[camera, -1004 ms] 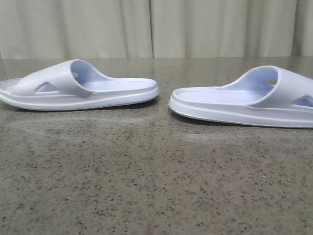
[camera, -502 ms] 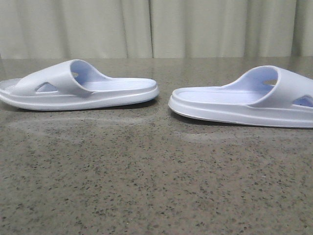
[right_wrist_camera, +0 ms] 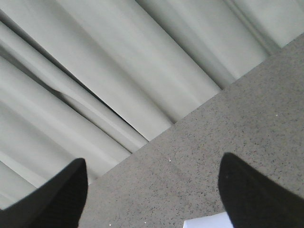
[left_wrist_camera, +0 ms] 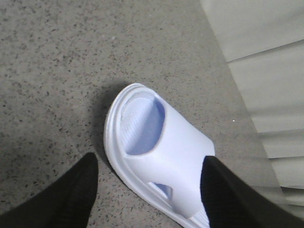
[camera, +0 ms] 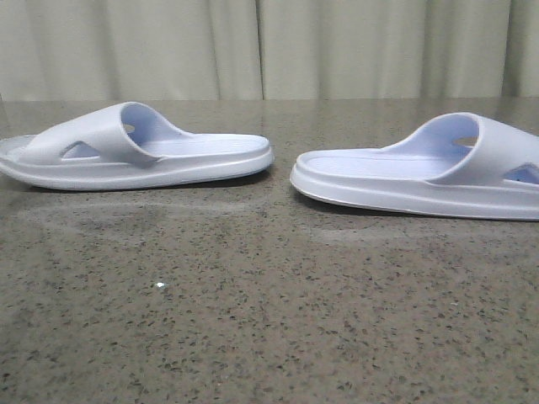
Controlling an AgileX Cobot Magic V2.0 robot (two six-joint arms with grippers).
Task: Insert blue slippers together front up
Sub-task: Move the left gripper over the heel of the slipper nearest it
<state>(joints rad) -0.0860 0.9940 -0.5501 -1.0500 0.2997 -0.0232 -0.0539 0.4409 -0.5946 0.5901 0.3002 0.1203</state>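
Blue slippers (camera: 278,164) apart on table (camera: 253,311), left claw (left_wrist_camera: 149,190) spread above one

Gripper: right gripper (right_wrist_camera: 151,199), black fingers (right_wrist_camera: 247,194) spread wide apart, holding nothing
Below: speckled grey table (right_wrist_camera: 228,123)
Behind: pale pleated curtain (right_wrist_camera: 118,71)
Bottom edge: small white corner (right_wrist_camera: 206,222), unidentifiable

The pale blue-white foam slide sandal on the right (camera: 421,177) ran off the front view's right edge, its toe end unseen. In the right wrist view, only a small white corner (right_wrist_camera: 206,222) showed, too little to identify. The other pale foam sandal (left_wrist_camera: 159,156) was cut off by the left wrist view's edge.
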